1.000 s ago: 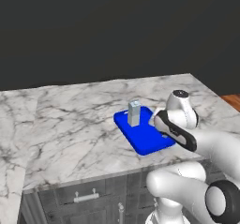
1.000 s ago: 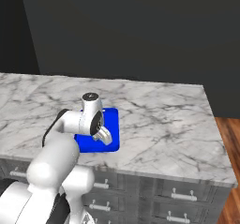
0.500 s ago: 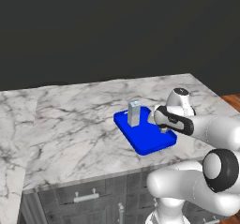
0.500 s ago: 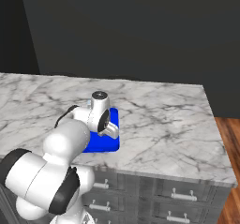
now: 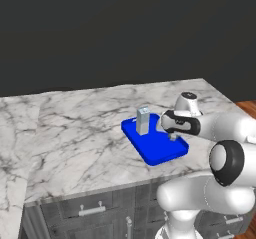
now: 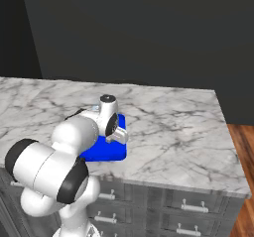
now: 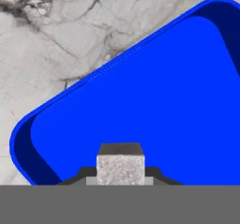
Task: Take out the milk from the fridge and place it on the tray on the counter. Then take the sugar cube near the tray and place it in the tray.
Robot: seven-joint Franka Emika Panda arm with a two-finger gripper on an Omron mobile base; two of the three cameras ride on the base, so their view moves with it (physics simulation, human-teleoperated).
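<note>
The milk point(image 5: 143, 121) stands upright on the far left part of the blue tray point(image 5: 157, 150), which lies on the marble counter point(image 5: 75, 138). My gripper point(image 5: 172, 136) hangs low over the tray's right side, to the right of the carton. In the hand view the gripper point(image 7: 120, 177) is shut on the sugar cube point(image 7: 120, 168), a small whitish-beige block just above the tray floor point(image 7: 140, 96). From the right base view my own arm covers much of the tray point(image 6: 105, 150), with the gripper point(image 6: 121, 137) at the tray's right edge. The fridge is out of view.
A dark wall stands behind the counter point(image 6: 173, 132). The counter's front edge runs over dark grey drawers point(image 6: 193, 208) with silver handles. Wooden floor point(image 6: 244, 151) shows past the counter's right end. Bare marble point(image 7: 56, 40) lies around the tray.
My arm's elbow has swung and folded, and the hand has shifted slightly over the tray with the sugar cube still gripped. The milk and tray have not moved.
</note>
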